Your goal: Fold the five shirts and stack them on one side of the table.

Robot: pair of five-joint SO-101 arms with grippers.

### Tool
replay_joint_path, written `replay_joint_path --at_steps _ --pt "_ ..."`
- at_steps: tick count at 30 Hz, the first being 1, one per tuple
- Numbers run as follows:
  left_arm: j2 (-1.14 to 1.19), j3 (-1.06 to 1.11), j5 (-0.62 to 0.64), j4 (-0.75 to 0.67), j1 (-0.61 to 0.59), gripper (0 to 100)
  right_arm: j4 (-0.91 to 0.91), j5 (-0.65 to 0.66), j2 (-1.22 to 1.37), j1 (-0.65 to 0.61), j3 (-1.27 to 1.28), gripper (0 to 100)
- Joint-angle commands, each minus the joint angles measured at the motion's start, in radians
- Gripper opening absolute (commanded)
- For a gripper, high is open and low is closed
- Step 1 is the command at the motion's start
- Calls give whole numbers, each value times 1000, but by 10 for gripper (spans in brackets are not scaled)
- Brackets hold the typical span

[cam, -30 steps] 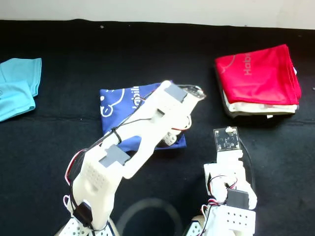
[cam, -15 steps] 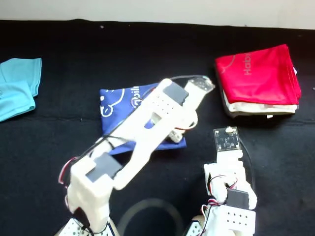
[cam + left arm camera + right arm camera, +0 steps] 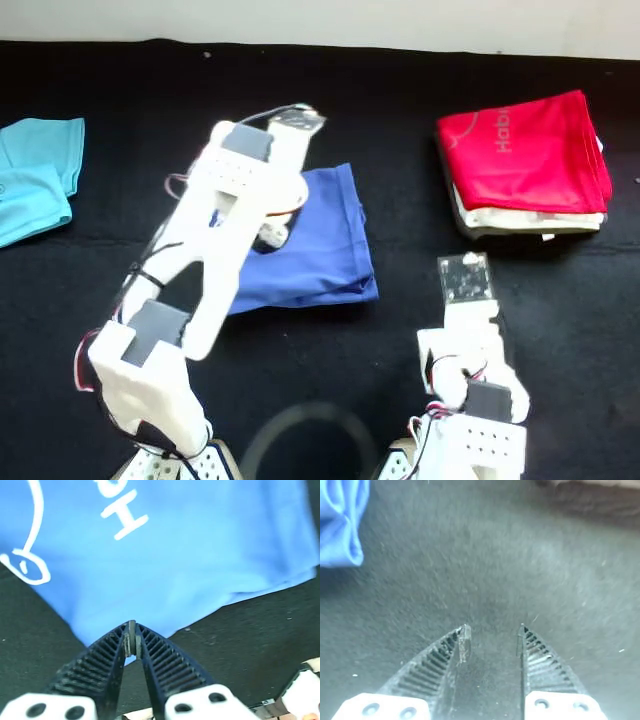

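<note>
Black cloth covers the table (image 3: 400, 90), with a pale wall (image 3: 300, 20) behind it. Over the last second the left arm (image 3: 230, 220) swung from lying across the blue shirt (image 3: 320, 240) towards the right-hand pile to standing over the shirt's left part. That bares its plain right half. The shirt itself seems to lie where it did, folded in mid-table. My guess is that this fold is finished and the shirt now needs carrying to the pile. There the red shirt (image 3: 525, 150) rests on a cream shirt (image 3: 530, 222), while the light blue shirt (image 3: 35, 180) waits unfolded at the far left edge. The right arm (image 3: 465, 350) has shifted only very slightly.

From above, both sets of jaws are hidden. The left wrist view shows the left gripper (image 3: 131, 640) closed at the shirt's printed edge, nothing visibly pinched. The right wrist view shows the right gripper (image 3: 492, 642) parted over bare cloth, a blue corner off to one side.
</note>
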Motion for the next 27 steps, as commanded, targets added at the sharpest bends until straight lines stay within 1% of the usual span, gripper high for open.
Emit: replay_joint_path --at_steps 1,5,8,12,16,19,24,27 --pt "-81 88 -12 -9 -42 9 8 -6 185 2 -243 162" --pt "-208 302 -26 -138 -70 9 64 -20 473 -2 -575 163" --pt "-331 484 -75 -259 -96 9 134 -107 690 -30 -834 165" --pt "-426 694 -95 -436 -153 9 234 -218 964 -133 -1129 165" --pt "-429 820 -97 -555 -186 9 280 -298 1198 -259 -1351 165" --pt "-440 843 -97 -591 -217 9 297 -334 1346 -331 -1484 165" --pt "-440 748 -92 -591 -275 9 300 -374 1554 -406 -1646 166" --pt "-440 667 -92 -519 -285 10 309 -384 1656 -438 -1727 184"
